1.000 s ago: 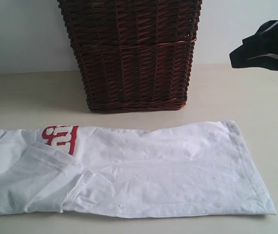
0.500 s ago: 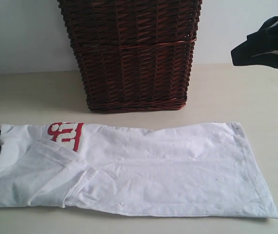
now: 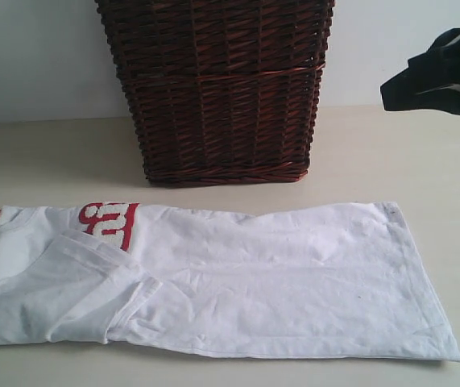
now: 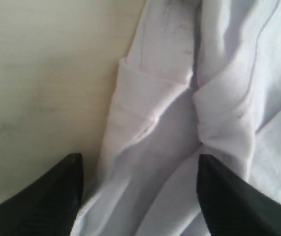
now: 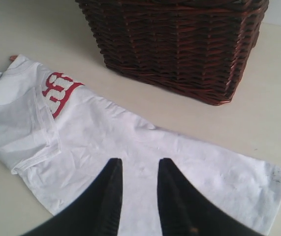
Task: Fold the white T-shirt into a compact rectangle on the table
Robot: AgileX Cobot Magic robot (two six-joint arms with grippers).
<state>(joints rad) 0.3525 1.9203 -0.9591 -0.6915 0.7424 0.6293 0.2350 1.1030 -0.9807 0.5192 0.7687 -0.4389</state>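
Though plain, beige table [image 3: 391, 153], white wall [image 3: 36, 56].

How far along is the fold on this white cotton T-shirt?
Done: the white cotton T-shirt lies as a long strip on the beige table, sleeve folded in. In hand: left gripper open over its lettered end; right gripper hovers empty. Left: crosswise folds.

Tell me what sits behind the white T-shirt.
A dark brown wicker basket stands on the table behind the white T-shirt, not touching it. Its top is out of frame, so its contents cannot be seen.
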